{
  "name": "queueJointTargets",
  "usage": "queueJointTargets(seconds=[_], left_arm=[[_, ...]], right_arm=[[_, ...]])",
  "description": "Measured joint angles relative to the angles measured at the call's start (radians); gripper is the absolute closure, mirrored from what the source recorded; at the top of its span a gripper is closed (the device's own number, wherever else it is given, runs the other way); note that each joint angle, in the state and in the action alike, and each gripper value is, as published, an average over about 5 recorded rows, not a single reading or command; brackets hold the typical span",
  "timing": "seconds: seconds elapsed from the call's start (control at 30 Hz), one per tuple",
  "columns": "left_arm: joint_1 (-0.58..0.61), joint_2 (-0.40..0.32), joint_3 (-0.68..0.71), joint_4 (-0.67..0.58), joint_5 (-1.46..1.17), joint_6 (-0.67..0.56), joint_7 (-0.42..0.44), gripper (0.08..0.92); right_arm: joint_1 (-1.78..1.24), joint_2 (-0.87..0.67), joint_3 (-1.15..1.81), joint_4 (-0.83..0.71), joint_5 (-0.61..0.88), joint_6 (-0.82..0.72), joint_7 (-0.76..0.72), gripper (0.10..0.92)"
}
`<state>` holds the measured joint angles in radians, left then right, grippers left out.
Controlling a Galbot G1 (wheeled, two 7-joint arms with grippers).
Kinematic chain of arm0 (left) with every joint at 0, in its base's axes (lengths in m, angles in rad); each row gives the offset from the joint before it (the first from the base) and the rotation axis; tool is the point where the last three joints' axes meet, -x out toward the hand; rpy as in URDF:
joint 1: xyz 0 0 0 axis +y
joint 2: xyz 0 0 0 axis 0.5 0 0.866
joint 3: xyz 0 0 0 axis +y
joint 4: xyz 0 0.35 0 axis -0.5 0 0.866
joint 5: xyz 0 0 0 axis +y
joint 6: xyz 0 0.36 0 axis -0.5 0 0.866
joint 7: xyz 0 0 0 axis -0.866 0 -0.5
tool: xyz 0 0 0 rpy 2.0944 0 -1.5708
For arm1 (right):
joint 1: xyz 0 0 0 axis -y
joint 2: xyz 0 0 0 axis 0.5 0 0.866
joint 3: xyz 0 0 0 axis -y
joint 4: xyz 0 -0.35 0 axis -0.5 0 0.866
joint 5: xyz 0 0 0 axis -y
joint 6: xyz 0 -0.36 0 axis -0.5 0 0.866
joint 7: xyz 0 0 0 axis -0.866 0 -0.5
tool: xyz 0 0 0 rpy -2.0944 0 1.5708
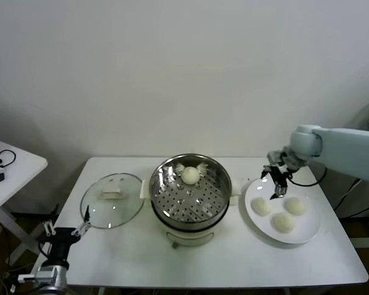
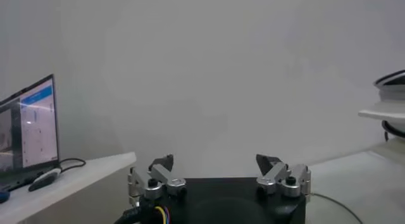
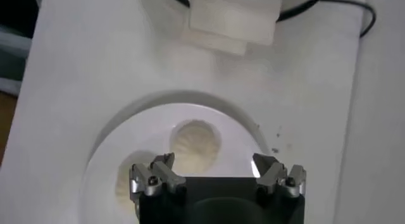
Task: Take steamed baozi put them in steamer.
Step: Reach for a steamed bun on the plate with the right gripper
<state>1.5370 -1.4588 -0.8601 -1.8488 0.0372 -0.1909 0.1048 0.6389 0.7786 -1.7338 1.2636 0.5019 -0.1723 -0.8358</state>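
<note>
Toward the right edge of the white rectangular table (image 1: pixel 234 258), the right gripper (image 1: pixel 277 182) hangs with its fingers spread apart and empty over the back-left part of the round white plate (image 1: pixel 304 232). The nearest of the pale cream, domed steamed buns (image 1: pixel 261 206) lies just below it and a shade toward the front edge, so the coming move looks like a short drop straight down. The buns are round, with no long axis to line up on; any finger angle should serve.

Mid-table stands the big shiny stainless-steel steamer pot (image 1: pixel 216 179), its perforated floor open to view, one bun (image 1: pixel 191 175) already sitting at its back. Three buns wait on the plate, smooth and soft-looking, close together.

A flat round glass lid (image 1: pixel 112 201) lies near the left edge. The left gripper (image 1: pixel 65 232) is parked off the front-left corner, fingers apart, far from any bun; the right arm is plainly nearer.
</note>
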Motion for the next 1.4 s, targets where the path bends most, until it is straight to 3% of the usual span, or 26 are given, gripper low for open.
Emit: queueJointTargets(seconds=[0.73, 1.17, 1.4], left_arm=[[0.011, -0.007, -0.010, -0.005, 0.002, 0.001, 0.001, 0.177], [0.009, -0.004, -0.013, -0.004, -0.001, 0.001, 0.000, 0.177], [0.011, -0.004, -0.015, -0.007, 0.000, 0.001, 0.000, 0.177]], right_arm=[[-0.248, 0.028, 0.194, -0.115, -0.102, -0.077, 0.024, 0.209], [-0.286, 0.050, 0.228, -0.149, -0.129, -0.084, 0.011, 0.401], [-0.273, 0.043, 0.224, -0.140, -0.121, -0.077, -0.005, 0.447]])
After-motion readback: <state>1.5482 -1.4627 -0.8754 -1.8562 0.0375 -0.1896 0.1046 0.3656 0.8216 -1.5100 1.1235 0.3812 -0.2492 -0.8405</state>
